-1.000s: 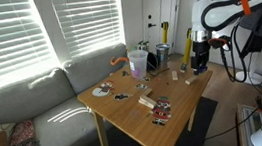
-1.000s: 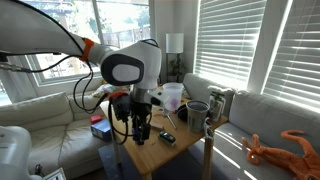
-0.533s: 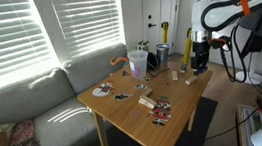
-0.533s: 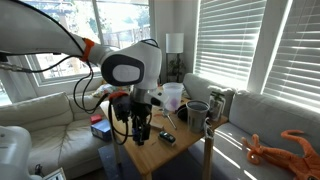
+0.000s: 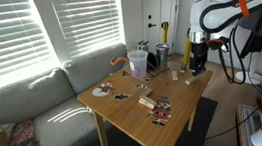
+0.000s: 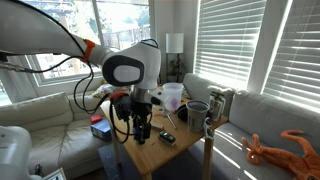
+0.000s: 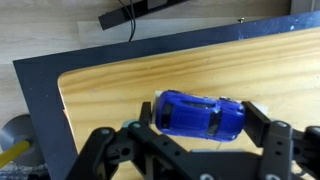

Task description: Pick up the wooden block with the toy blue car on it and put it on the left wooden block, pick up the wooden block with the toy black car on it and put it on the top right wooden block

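Nothing moved: gripper (image 7: pixel 200 132) stays clamped on either wooden block (image 7: pixel 256 108) or toy blue car (image 7: pixel 198 112) on top of it.

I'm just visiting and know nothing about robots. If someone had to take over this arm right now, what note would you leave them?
Gripper: closed around the toy blue car or the wooden block under it, with a jaw at each end in the wrist view. The wooden block shows past the ends of the car, but I cannot tell whether the car or the block is gripped.
Where: the car is over the wooden table, near its dark edge. Lifted or resting is unclear.
Done: the first grasp, it seems. No stacking shows.
Left: both stacking moves. The other blocks and the black car show on the table in the exterior views.
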Robot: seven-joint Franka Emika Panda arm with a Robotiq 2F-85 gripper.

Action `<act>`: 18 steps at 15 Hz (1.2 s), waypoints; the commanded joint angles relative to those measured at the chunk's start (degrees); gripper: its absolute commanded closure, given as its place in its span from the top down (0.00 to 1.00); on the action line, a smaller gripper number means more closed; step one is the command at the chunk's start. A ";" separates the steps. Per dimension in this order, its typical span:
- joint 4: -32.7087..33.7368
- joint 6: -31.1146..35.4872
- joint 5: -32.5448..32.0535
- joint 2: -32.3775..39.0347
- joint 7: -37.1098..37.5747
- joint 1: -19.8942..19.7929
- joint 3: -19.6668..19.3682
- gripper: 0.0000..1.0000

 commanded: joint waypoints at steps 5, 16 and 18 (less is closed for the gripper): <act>-0.06 1.19 2.20 0.85 1.89 0.64 0.79 0.62; 0.37 1.90 3.16 2.48 4.84 1.22 2.06 0.62; 0.39 2.11 3.33 2.55 5.38 1.31 2.28 0.62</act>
